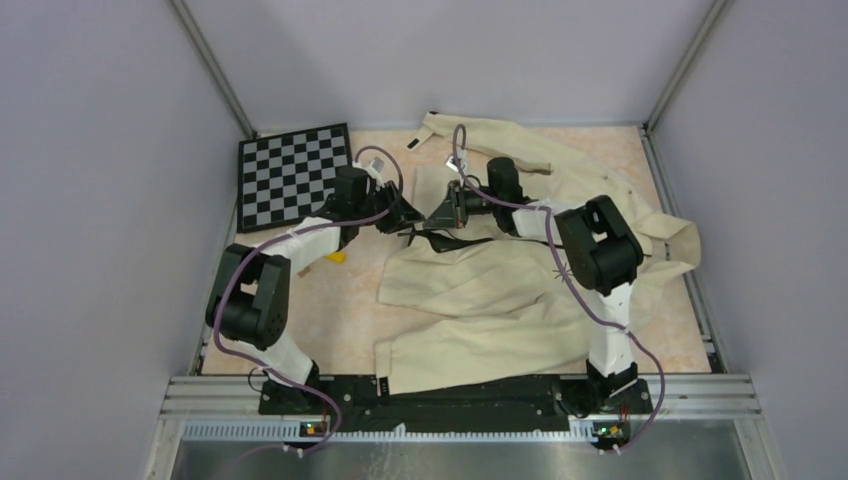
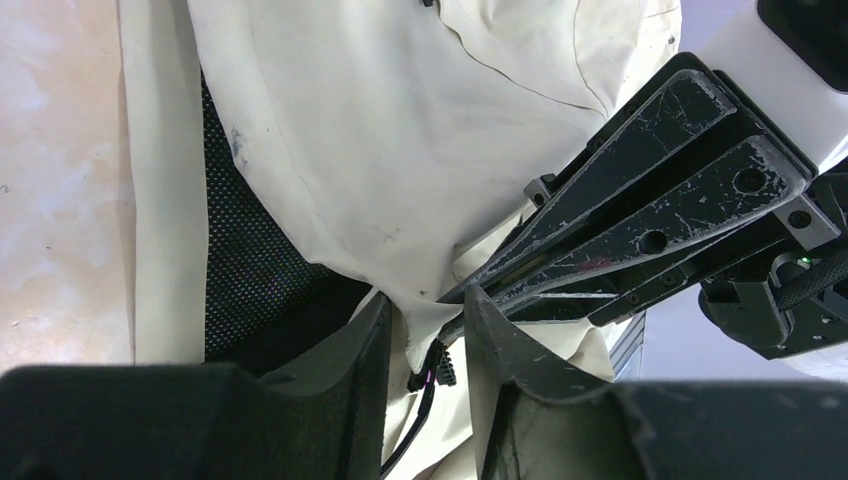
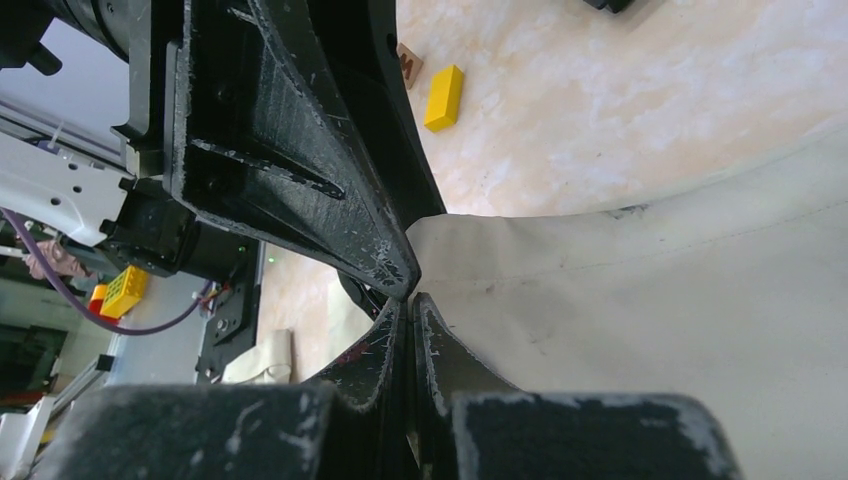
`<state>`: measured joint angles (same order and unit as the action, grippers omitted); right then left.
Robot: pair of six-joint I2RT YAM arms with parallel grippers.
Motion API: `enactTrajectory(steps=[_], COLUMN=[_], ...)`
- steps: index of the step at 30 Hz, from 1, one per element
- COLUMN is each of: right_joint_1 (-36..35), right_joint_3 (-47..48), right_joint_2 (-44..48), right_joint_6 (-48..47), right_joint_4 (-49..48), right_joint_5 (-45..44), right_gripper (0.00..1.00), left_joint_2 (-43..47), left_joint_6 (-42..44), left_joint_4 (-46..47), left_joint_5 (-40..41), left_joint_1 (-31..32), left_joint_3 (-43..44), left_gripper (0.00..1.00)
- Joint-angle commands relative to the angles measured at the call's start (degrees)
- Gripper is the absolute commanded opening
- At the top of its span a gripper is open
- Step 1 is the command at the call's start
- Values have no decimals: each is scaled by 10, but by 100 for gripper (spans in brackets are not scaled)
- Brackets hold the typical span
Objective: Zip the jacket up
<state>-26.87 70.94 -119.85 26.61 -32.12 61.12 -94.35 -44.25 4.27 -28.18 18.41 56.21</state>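
Observation:
The cream jacket [image 1: 500, 290] lies spread over the middle and right of the table, with a dark starburst mark [image 1: 562, 272] on it. Both grippers meet at its open front edge. My right gripper [image 3: 410, 305] is shut on a fold of the cream cloth [image 3: 620, 300]; it also shows in the left wrist view [image 2: 620, 215]. My left gripper [image 2: 430, 320] has its jaws apart, straddling a hanging point of cloth and a dark zipper piece [image 2: 437, 368]. Dark mesh lining [image 2: 245, 250] shows beside them. In the top view the left gripper [image 1: 412, 218] faces the right gripper [image 1: 447, 212].
A checkerboard [image 1: 295, 175] lies at the back left. A yellow block [image 1: 338, 257] sits by the left arm, and it also shows in the right wrist view [image 3: 443, 97]. Grey walls enclose the table on three sides.

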Motion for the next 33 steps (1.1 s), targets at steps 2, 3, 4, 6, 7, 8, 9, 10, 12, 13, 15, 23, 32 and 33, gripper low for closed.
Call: enactTrajectory(steps=[2,3,4,6,7,8,9,10,12,13,15,23,32,33], right_joint_1=[-1,0,0,0,0,0,0,0,0,-1,-3,-109,-253,-262], right_joint_3=[-4,-6,-9,-12,-13,-14,-14,-16,-23,-28,-39,-153,-347,-356], right_joint_2=[38,40,41,44,48,53,60,71,95,110,138,269,323,318], right_joint_6=[5,7,11,12,9,3,-7,-16,-31,-37,-48,-181,-484,-513], right_joint_4=[-59,-63,-68,-68,-63,-48,-15,6,48,71,108,101,-173,-188], right_joint_5=[-3,-5,-8,-21,-30,-49,-74,-104,-159,-197,-250,-451,-572,-565], right_gripper=[0,0,0,0,0,4,10,19,30,34,39,46,49,49], left_joint_2=[-1,2,5,13,15,16,16,14,11,11,11,7,-9,-12], left_joint_6=[-20,-20,-20,-17,-14,-14,-13,-9,3,7,15,10,-26,-32], left_joint_4=[44,48,56,66,68,63,57,54,35,26,17,5,38,44], left_joint_5=[-2,1,3,6,7,10,13,10,5,4,-3,-40,-79,-82], left_joint_1=[5,5,5,4,5,4,5,4,4,4,4,-12,-18,-18], left_joint_3=[-5,-9,-13,-23,-27,-30,-31,-31,-26,-26,-27,-25,-45,-49], left_gripper=[28,24,20,11,5,0,0,0,0,0,0,0,0,0])
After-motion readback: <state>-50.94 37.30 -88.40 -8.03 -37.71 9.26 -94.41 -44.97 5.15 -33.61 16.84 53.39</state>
